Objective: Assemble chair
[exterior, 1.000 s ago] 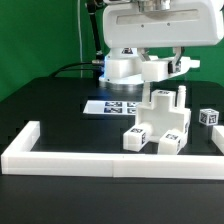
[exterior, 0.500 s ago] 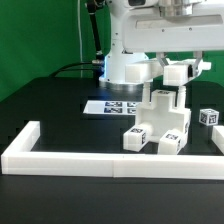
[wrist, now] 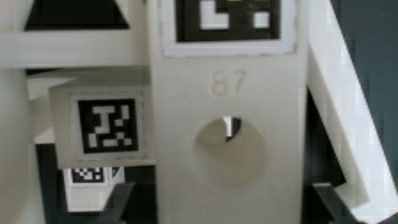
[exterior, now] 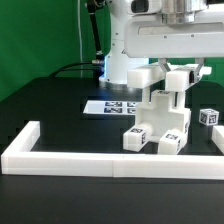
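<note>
Since a second ago the arm has come down. The gripper (exterior: 164, 68) and the white chair part (exterior: 181, 78) it carries sit lower, now directly over the standing chair structure (exterior: 160, 103). The loose tagged block (exterior: 137, 138), marker board (exterior: 108, 106) and border wall (exterior: 60, 157) are unchanged.

Fingers are closed on the chair part. Its white ends show on both sides of them, toward the exterior view's left and right. Its underside meets the structure's upright posts or hangs just above them; cannot tell which.

The chair structure stands on the black table (exterior: 50, 100), near the border wall, to the exterior view's right of the marker board.

Wrist view: a white slab face (wrist: 222, 110) with an oval hole and a square tag (wrist: 228, 20) runs down the middle. Dark fingertips show at the bottom, on both sides of the slab.
</note>
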`<state>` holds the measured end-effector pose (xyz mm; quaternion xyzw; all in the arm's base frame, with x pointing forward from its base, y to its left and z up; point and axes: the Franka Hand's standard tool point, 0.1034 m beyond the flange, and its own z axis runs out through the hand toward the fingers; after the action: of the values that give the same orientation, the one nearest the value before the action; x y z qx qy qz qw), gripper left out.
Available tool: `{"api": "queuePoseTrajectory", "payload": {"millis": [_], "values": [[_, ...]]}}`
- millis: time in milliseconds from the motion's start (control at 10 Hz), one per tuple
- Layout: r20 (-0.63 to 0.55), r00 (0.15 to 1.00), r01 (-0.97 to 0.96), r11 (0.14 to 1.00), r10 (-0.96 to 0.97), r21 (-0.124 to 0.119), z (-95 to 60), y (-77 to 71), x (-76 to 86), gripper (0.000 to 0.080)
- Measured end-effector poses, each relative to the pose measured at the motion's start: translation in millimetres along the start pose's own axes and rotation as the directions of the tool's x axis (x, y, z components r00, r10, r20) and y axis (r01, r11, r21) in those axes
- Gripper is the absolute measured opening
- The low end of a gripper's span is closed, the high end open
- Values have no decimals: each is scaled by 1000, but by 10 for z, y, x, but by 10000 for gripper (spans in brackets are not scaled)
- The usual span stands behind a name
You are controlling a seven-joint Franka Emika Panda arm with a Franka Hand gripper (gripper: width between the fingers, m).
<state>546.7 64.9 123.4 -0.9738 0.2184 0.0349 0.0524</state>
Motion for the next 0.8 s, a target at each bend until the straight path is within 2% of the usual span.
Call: {"api": "queuePoseTrajectory", "payload": {"millis": [400, 800], "values": [[-3, 1000, -10, 1000, 10, 0, -15, 71, 39, 289], [-2, 1000, -12, 1000, 12, -1, -6, 75, 35, 289]]}}
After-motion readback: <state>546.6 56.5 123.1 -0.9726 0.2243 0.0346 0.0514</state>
